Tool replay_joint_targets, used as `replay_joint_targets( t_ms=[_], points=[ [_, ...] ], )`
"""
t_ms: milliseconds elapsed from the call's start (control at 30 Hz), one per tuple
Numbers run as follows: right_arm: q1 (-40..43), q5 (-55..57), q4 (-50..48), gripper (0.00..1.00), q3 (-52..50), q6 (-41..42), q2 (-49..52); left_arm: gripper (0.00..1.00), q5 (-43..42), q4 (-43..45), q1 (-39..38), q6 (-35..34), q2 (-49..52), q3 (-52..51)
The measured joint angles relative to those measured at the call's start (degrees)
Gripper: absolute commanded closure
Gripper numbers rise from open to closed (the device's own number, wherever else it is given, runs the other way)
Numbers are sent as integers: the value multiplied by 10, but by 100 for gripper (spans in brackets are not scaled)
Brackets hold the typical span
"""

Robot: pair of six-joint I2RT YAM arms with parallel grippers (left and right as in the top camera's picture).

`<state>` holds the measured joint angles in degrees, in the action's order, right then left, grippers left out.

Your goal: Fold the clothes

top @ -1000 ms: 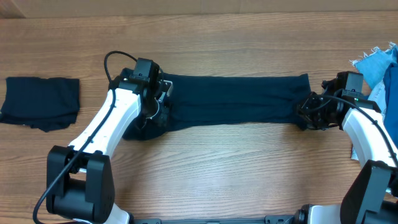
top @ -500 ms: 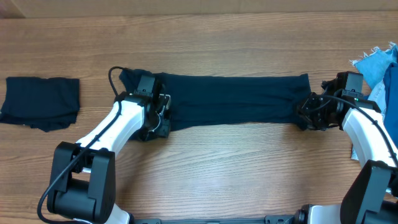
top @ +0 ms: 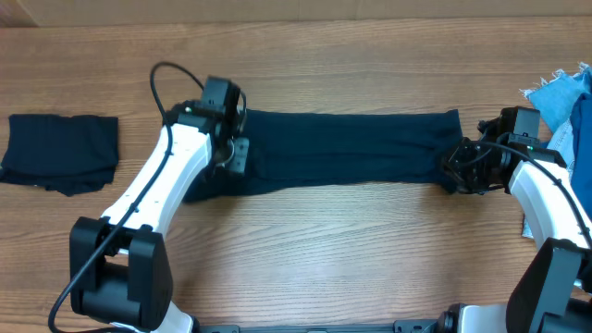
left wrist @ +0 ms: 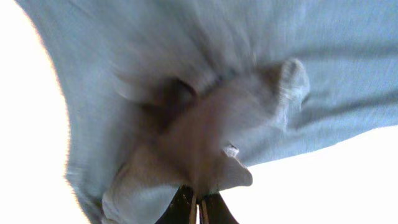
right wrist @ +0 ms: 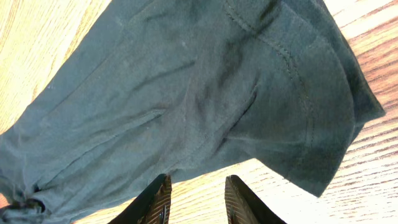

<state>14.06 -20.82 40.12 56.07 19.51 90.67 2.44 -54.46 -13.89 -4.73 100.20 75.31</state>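
Left tool drawn back toward far side, reopened then pinched shut on navy garment

Motion blur and glare wash out the left wrist view, so the navy garment reads pale. Seen from overhead, its left end hides beneath the left arm. The right edge cuts off the denim piece.

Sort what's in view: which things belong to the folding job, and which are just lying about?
Job: long navy garment, pinched by the left gripper; right gripper, open at its other end; folded navy piece; light-blue denim.
Lying about: only the wooden table under them.
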Motion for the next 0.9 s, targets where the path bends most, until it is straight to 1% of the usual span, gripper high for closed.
replay_joint_targets(
  t_ms=[67, 167, 267, 300, 333, 367, 400, 500, 533, 567, 600, 633, 667, 733, 800, 833, 900],
  points=[
    [0, 0, 0, 67, 0, 0, 0, 96, 24, 0, 0, 3, 0, 28],
    [0, 0, 0, 67, 0, 0, 0, 96, 60, 2, 5, 8, 0, 34],
    [0, 0, 0, 67, 0, 0, 0, 95, 78, 24, 39, 13, 0, 34],
    [0, 0, 2, 67, 0, 0, 0, 81, 82, 30, 53, 15, 1, 34],
    [0, 0, 5, 68, 0, 0, 0, 56, 84, 37, 64, 17, 4, 34],
    [0, 0, 5, 67, 0, 0, 0, 49, 86, 40, 71, 18, 7, 34],
    [0, 0, 6, 67, 0, 0, 0, 44, 88, 46, 77, 20, 10, 34],
    [0, 0, 6, 67, 0, 0, 0, 52, 92, 54, 80, 20, 23, 34],
    [0, 0, 6, 67, 0, 0, 0, 60, 92, 54, 80, 21, 26, 34],
    [0, 0, 6, 67, 0, 0, 0, 65, 92, 53, 80, 21, 27, 34],
    [0, 0, 6, 67, 0, 0, 0, 73, 90, 43, 80, 20, 27, 36],
    [0, 0, 9, 67, 0, 0, 0, 78, 82, 18, 80, 23, 27, 43],
    [0, 0, 12, 67, 0, 0, 0, 81, 58, -9, 80, 22, 27, 52],
    [0, 0, 13, 67, 0, 0, 0, 85, 13, -32, 76, 22, 27, 58],
    [0, 0, 14, 67, 0, 0, 0, 95, -21, -17, 48, 24, 27, 43],
    [0, 0, 14, 67, 0, 0, 0, 96, -24, -3, 34, 27, 27, 31],
    [0, 0, 14, 67, 0, 0, 0, 96, -31, 41, -1, 31, 29, -30]
  ],
)
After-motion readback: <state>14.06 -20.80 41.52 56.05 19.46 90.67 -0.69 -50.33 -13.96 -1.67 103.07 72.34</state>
